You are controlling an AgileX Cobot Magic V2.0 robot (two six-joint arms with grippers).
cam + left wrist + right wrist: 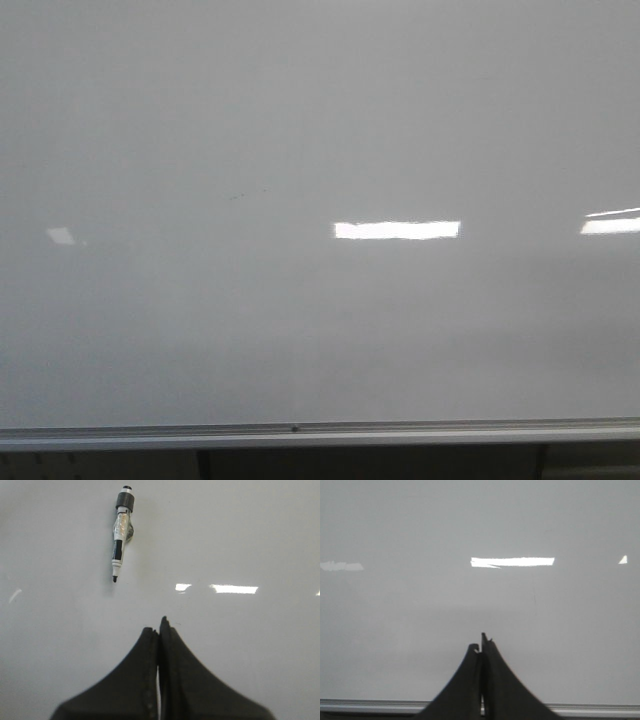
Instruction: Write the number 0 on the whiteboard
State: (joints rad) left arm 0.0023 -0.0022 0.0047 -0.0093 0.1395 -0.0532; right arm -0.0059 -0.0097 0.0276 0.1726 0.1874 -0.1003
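Note:
The whiteboard [320,120] fills the front view, glossy pale grey with bright glare patches; no number 0 shows on it. A white and black marker [120,533] lies uncapped on the board in the left wrist view, tip toward my fingers. My left gripper [159,625] is shut and empty, hanging over the board, apart from the marker. My right gripper [481,642] is shut and empty over the board [480,530] near its rail. Neither gripper shows in the front view.
A silver metal rail [320,434] runs along the board's near edge, also in the right wrist view [370,705]. A faint short dark streak [245,194] marks the board left of centre. A thin faint line [534,597] shows in the right wrist view.

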